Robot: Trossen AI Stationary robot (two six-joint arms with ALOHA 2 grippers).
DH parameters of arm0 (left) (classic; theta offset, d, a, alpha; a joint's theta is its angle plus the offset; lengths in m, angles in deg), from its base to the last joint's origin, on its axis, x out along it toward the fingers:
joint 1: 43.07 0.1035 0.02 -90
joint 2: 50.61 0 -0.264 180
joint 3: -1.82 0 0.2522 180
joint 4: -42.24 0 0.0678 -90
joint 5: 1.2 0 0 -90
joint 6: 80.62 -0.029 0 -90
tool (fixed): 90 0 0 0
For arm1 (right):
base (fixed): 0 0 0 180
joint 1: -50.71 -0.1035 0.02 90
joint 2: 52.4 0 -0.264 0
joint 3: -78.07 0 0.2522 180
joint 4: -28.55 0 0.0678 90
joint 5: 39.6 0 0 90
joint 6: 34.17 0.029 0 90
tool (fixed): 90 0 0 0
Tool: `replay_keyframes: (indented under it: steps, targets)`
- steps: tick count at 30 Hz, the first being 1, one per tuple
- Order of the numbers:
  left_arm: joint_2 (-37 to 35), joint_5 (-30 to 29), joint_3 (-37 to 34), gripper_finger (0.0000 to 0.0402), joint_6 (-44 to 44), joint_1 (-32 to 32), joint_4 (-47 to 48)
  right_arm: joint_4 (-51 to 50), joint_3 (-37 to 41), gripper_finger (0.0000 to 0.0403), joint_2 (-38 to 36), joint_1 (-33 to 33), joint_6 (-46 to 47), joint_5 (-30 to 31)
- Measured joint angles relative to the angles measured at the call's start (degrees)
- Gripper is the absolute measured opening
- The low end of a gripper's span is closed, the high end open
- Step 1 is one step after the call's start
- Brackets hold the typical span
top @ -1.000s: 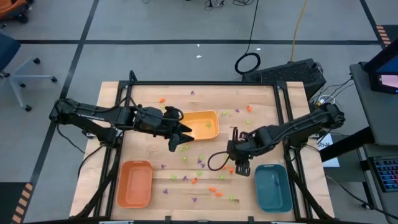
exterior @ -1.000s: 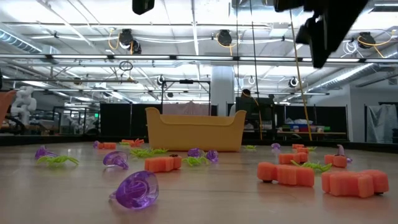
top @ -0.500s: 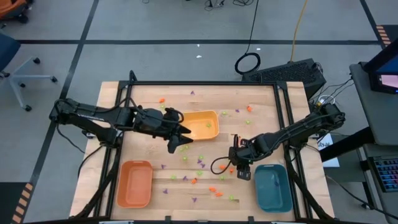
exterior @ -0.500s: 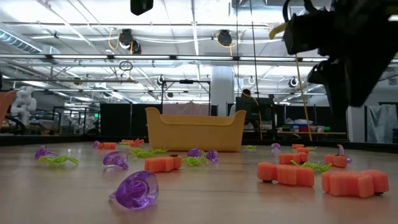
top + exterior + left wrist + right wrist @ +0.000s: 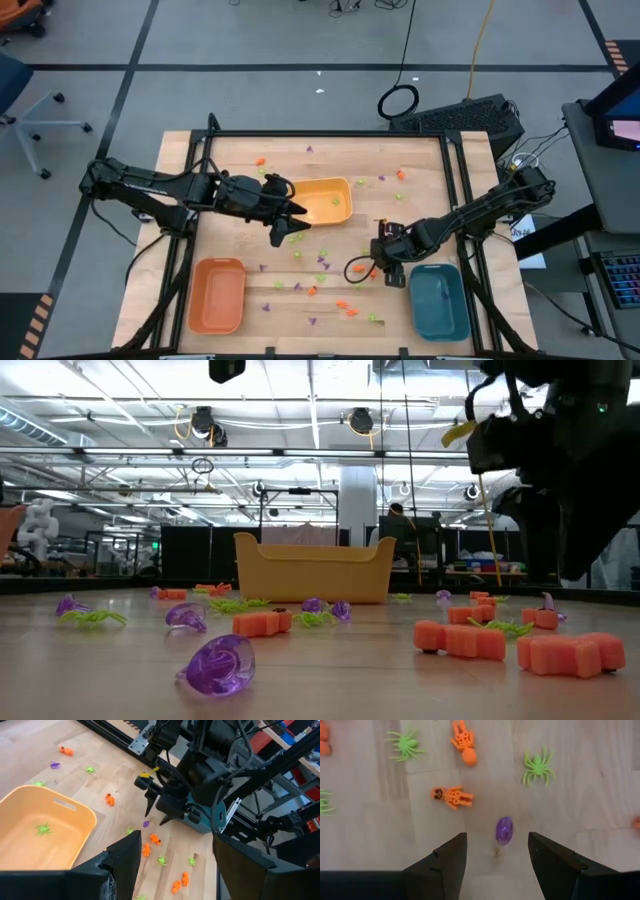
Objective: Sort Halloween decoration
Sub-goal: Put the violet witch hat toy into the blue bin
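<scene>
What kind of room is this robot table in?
Probably a big robotics lab or workshop: a high ceiling with pipes and strip lights, cables on the grey floor, and an office chair by the wooden table.

Two dark, nearly black jointed arms, built of slim tube links and bulkier joint housings. Left claw (image 5: 289, 225) with two flat, pointed black fingers (image 5: 125, 857). Right claw (image 5: 390, 268) the same, on a blocky wrist with a small yellow tag (image 5: 144, 775). Black cable loop (image 5: 353, 268) beside right wrist.
</scene>
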Motion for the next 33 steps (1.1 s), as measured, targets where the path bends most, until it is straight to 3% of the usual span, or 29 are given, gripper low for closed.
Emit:
replay_keyframes:
  steps: [6,17,33]
  targets:
    - [0.0,-0.02,0.0,0.0246,-0.02,0.0,0.0,3.19,1.98,0.0195,0.0,0.11,0.02,0.0]
    - [0.0,-0.04,0.0,0.0246,-0.02,0.0,0.0,5.9,4.18,0.0138,0.04,0.11,1.6,0.02]
    - [0.0,-0.07,0.0,0.0246,-0.04,0.0,0.0,7.37,4.44,0.009,0.04,0.17,1.57,0.39]
